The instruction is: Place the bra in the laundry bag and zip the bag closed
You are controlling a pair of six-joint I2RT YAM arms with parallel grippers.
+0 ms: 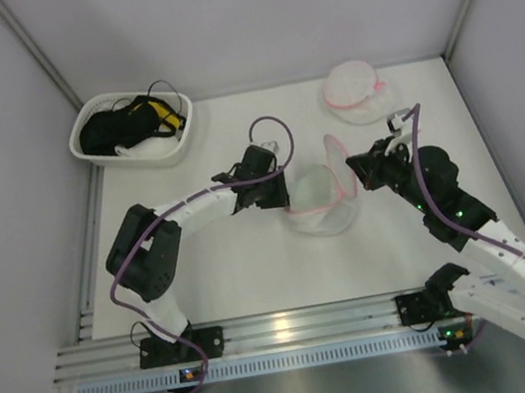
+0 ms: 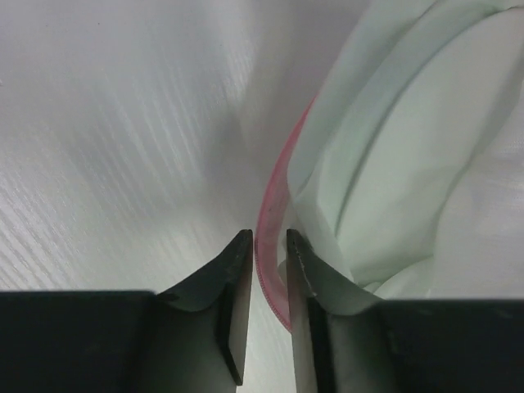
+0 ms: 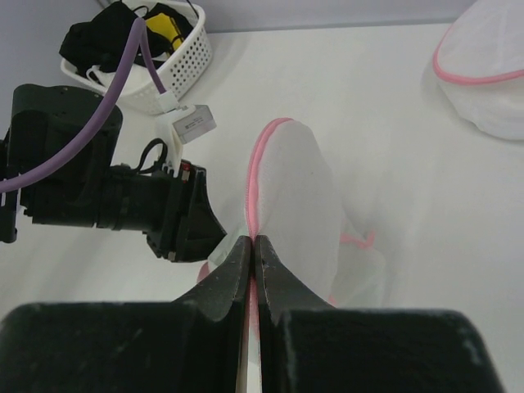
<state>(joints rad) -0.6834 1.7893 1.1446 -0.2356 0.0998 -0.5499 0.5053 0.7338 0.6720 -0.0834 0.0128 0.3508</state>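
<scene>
The laundry bag [image 1: 322, 205], white mesh with a pink zipper rim, stands open in the middle of the table between both grippers. My left gripper [image 1: 285, 203] is closing on the pink rim at the bag's left side, and the left wrist view shows the rim [image 2: 268, 237] between its jaws [image 2: 270, 241]. My right gripper [image 1: 352, 167] is shut on the rim at the bag's right side, pinching the pink zipper [image 3: 255, 188] at its tips [image 3: 252, 241]. Smooth pale folds that look like the bra [image 2: 393, 164] lie inside the bag.
A second round mesh pouch [image 1: 356, 90] with a pink rim lies at the back right. A white oval basket [image 1: 93, 149] holding a black tangle with yellow bits [image 1: 134, 122] stands at the back left. Grey walls close in the table on three sides.
</scene>
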